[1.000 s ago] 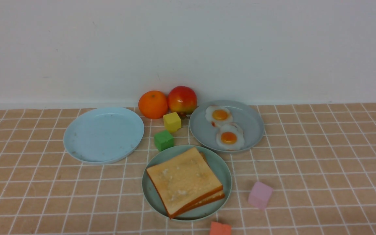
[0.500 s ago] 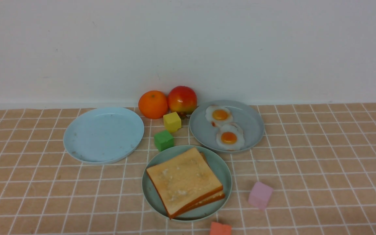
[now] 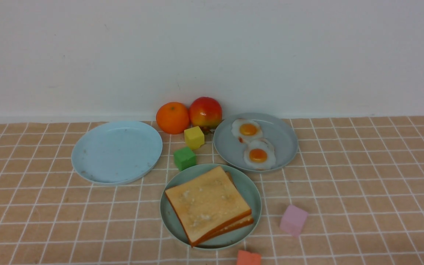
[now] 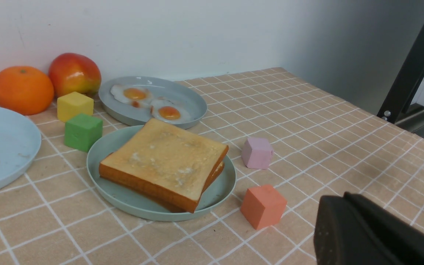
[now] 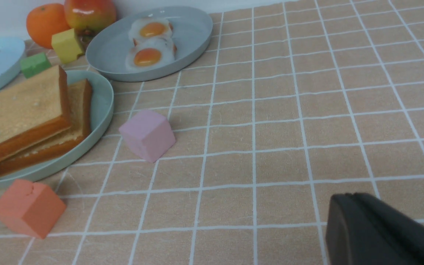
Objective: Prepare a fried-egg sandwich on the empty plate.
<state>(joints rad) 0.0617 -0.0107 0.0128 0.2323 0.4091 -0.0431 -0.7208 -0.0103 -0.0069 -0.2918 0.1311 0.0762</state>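
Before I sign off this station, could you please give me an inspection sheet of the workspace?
Surface: checked tablecloth, flat.
Job's things: two bread slices stacked on mint-green plate; whether an egg lies between them cannot be told.
Clutter: two fried eggs on grey-blue plate; sky-blue plate; orange, apple, yellow cube, green cube, pink cube, coral cube.
Hands: left hand shut, right hand shut, both holding nothing.
Cables: nothing seen.
Surroundings: white wall; black post beyond the table edge.

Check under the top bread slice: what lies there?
Under the top slice a second bread slice shows on the mint-green plate. Any egg between them is hidden.
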